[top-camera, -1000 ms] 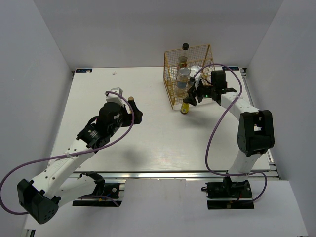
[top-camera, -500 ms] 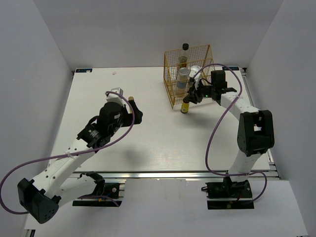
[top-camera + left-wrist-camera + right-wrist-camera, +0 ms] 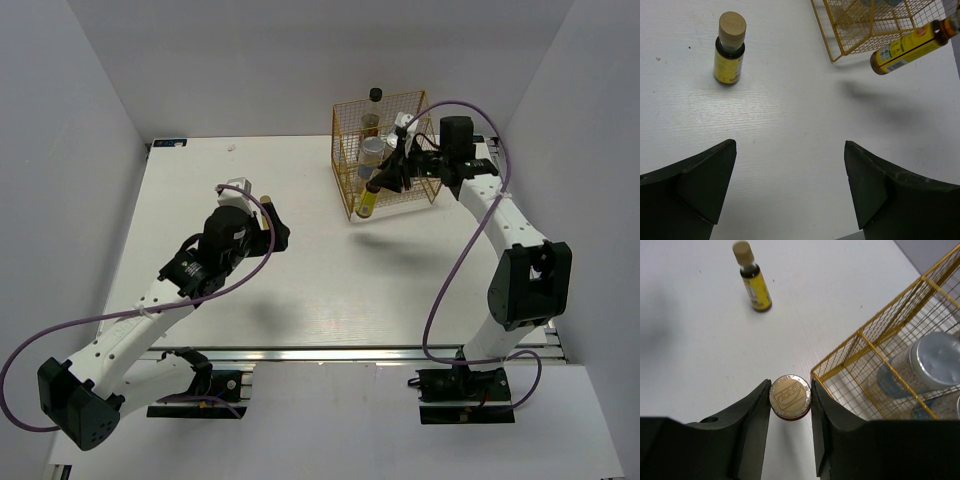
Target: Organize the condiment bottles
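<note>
My right gripper (image 3: 384, 181) is shut on the tan cap of a small yellow bottle (image 3: 368, 202). It holds the bottle tilted in the air at the front left corner of the gold wire rack (image 3: 345, 165). In the right wrist view the cap (image 3: 790, 396) sits between both fingers. A second yellow bottle (image 3: 267, 200) stands upright on the table just beyond my open, empty left gripper (image 3: 277, 226); it also shows in the left wrist view (image 3: 730, 50). A silver-lidded white jar (image 3: 932, 362) and a tall black-capped bottle (image 3: 373, 108) stand inside the rack.
The rack stands at the back right of the white table (image 3: 300, 290), its near corner right beside the right finger (image 3: 832, 420). Grey walls enclose the table on three sides. Purple cables loop from both arms.
My right gripper has lifted the yellow bottle off the table, up and back along the rack's front, tilting it. The left arm has hardly moved.
</note>
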`<state>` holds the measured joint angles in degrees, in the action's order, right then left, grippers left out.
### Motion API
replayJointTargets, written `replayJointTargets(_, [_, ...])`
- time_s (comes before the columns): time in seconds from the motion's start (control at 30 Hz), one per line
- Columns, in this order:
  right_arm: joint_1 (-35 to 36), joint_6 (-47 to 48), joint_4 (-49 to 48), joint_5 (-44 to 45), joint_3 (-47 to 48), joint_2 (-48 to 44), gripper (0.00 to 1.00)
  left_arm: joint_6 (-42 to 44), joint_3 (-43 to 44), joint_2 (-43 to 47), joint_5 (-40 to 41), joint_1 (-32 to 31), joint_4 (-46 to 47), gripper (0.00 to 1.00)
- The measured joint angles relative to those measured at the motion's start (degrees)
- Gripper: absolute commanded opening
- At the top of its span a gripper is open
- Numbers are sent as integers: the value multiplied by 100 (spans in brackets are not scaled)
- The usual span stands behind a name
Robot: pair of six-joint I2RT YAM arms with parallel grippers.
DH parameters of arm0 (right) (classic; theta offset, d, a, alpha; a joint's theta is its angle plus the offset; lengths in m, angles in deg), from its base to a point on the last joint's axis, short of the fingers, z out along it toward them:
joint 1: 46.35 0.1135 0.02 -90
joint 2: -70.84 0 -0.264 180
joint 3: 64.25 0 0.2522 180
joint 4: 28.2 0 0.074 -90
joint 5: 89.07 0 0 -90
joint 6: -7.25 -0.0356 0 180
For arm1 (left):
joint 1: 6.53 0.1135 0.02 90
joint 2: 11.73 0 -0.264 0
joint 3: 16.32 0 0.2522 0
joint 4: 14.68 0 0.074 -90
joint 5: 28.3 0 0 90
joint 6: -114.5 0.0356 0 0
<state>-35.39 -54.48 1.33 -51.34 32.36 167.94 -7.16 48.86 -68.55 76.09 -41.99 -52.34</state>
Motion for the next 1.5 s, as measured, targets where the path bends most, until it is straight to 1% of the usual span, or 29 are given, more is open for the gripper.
replayJointTargets(0.2, [0,-793,-105,-166,566,-72,0,33,0,-13,0,0,-2,98])
replayJointTargets(0.3, [0,-1150,-214,-50,833,-57,0,33,0,-7,0,0,0,98])
replayJointTargets(0.47, [-4,-1436,-474,284,1300,166,0,28,-17,26,0,0,2,98])
replayJointTargets(0.6, [-9,-1467,-629,560,1563,498,0,17,-39,66,0,0,-2,98])
replayJointTargets(0.77, [-35,-1379,-586,866,1615,892,0,11,-46,111,2,0,-2,98])
replayJointTargets(1.07, [-72,-973,-459,1233,1480,1049,0,13,-111,94,-2,0,26,98])
replayJointTargets(1.27, [-70,-673,-323,1460,1475,1360,11,24,-109,-31,-2,0,44,98])
replayJointTargets(1.37, [-72,-555,-210,1556,1434,1482,18,31,-109,-42,-4,0,44,98])
replayJointTargets(1.47, [-72,-481,-127,1628,1381,1539,31,31,-109,-42,-7,0,46,98])
replayJointTargets(1.5, [-72,-463,-116,1628,1381,1550,38,31,-111,-42,-7,0,46,98])
